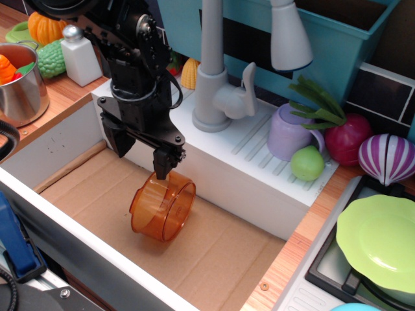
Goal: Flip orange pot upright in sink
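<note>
The orange pot [162, 207] lies tilted on its side on the brown cardboard floor of the sink [224, 172], its mouth facing up and to the right. My black gripper [141, 162] hangs just above and behind it with its jaws spread apart. The right fingertip [162, 170] sits at the pot's upper rim and seems to touch it. The left fingertip [120, 148] is clear of the pot, to its upper left. Nothing is held between the fingers.
A grey faucet [214, 78] stands on the sink's back ledge. A lilac mug [290, 133], a green pear [307, 163] and toy vegetables lie on the drainboard. A steel pot [23, 87] stands at left, a green plate [379, 240] at right, a teal bin [337, 39] behind.
</note>
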Controlling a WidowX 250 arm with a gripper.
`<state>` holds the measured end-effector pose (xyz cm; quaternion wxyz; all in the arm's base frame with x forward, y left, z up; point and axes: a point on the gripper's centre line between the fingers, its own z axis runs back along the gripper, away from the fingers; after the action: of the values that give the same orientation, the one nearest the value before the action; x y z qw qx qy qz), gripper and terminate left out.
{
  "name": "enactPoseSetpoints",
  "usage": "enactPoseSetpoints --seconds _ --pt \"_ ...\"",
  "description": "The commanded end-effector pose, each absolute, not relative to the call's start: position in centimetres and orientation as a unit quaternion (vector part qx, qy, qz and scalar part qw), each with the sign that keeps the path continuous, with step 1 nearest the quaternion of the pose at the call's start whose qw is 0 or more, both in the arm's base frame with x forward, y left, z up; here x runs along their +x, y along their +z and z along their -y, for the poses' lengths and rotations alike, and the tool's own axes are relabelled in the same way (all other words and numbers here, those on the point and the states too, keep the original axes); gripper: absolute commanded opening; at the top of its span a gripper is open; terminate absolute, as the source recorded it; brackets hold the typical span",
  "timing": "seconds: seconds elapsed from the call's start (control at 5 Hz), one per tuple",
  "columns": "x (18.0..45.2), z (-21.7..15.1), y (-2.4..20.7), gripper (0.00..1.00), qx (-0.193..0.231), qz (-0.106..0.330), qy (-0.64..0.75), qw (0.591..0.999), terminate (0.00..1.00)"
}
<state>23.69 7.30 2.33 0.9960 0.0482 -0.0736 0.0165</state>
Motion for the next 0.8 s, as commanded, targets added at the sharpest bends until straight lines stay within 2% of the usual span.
enactPoseSetpoints --seconds 0.0,0.6 --pt "23.7 -7.3 2.3 1.00 0.048 0.074 0.016 0.996 0.00" --pt "23.7 -8.0 0.0 1.00 -0.028 0.124 0.035 0.991 0.00"
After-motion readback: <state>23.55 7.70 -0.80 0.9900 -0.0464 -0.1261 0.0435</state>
